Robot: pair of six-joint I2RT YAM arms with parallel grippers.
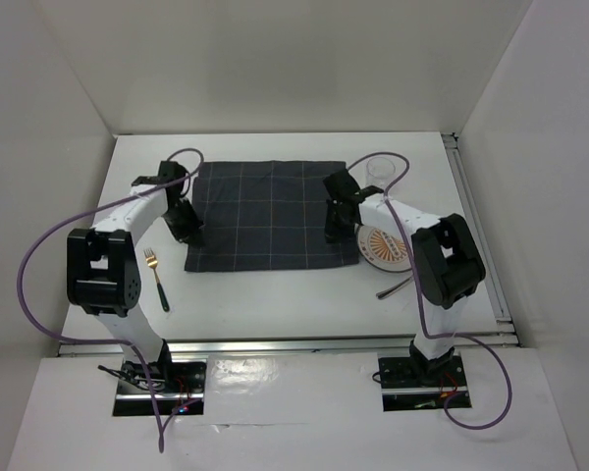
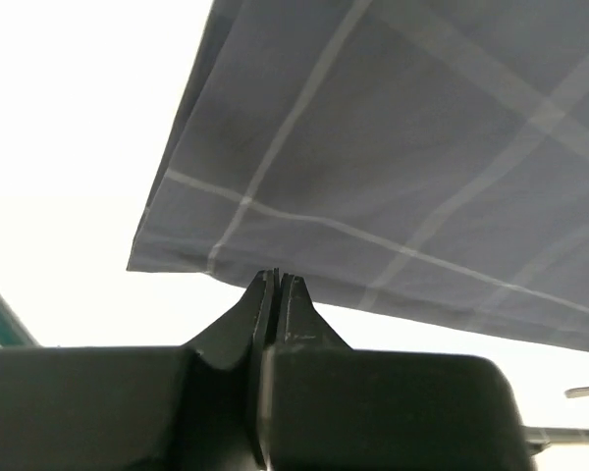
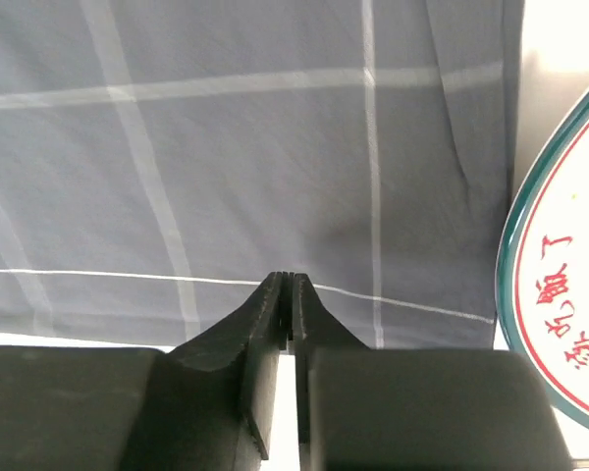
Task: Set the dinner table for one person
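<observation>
On the white dinner table [image 1: 275,299] a dark grey checked placemat [image 1: 265,211] lies flat at the centre. My left gripper [image 1: 189,234] is at its left edge. In the left wrist view the gripper [image 2: 277,277] has its jaws pressed together right on the hem of the placemat [image 2: 422,147]. My right gripper [image 1: 332,234] is at the mat's right edge. In the right wrist view this gripper [image 3: 293,278] is over the placemat [image 3: 226,147], with only a hairline slit and a thin dark layer between the tips.
A decorated plate [image 1: 378,250] lies just right of the mat, partly under the right arm, and its rim [image 3: 569,294] shows beside the right fingers. A clear glass [image 1: 378,169] stands at the back right. A gold-tined fork [image 1: 158,279] lies front left, a dark utensil [image 1: 397,288] front right.
</observation>
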